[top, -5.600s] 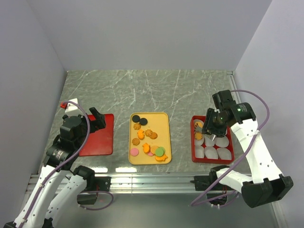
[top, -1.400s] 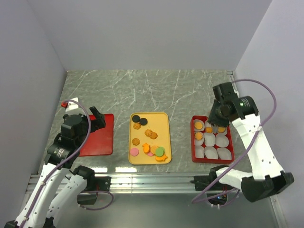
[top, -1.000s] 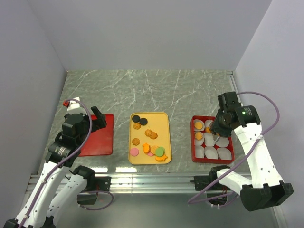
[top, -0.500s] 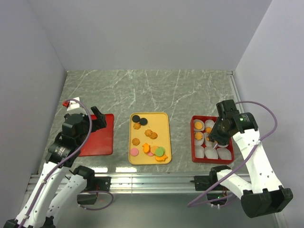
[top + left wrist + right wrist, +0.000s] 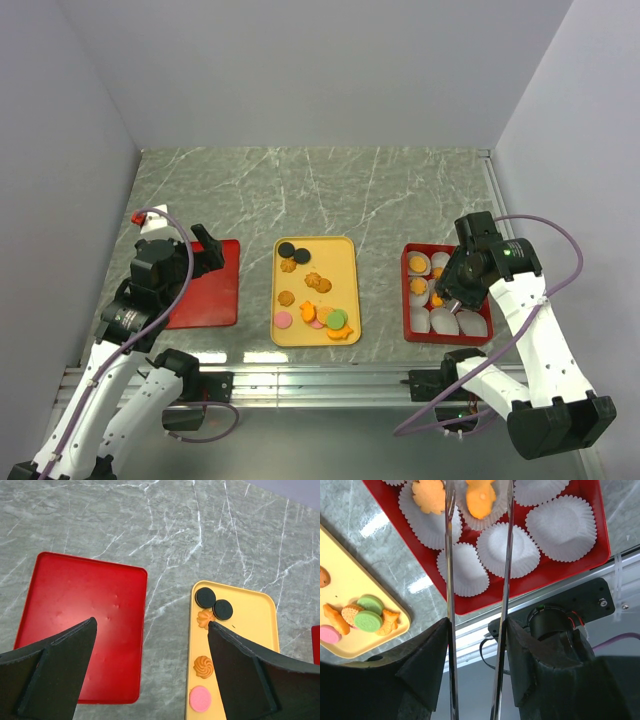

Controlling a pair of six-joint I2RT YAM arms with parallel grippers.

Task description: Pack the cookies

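The right end effector (image 5: 480,490) is spread around the orange cookie (image 5: 481,501) lying between its fingers (image 5: 505,555), probably to leave it in its paper cup (image 5: 485,524).

paper cups (image 5: 471,323): several in the red box (image 5: 446,339) lie under the right hand (image 5: 447,294) and its arm, top view.
fingers (image 5: 450,555): tips pass the top edge of the right wrist view.
flower cookie (image 5: 429,495): clipped by that edge.
pink cookie (image 5: 326,634): at the left edge, with the yellow tray (image 5: 355,580).
red tray (image 5: 75,605): lower left corner behind the left hand (image 5: 150,624).
cookie shapes: clear enough to tell from above.
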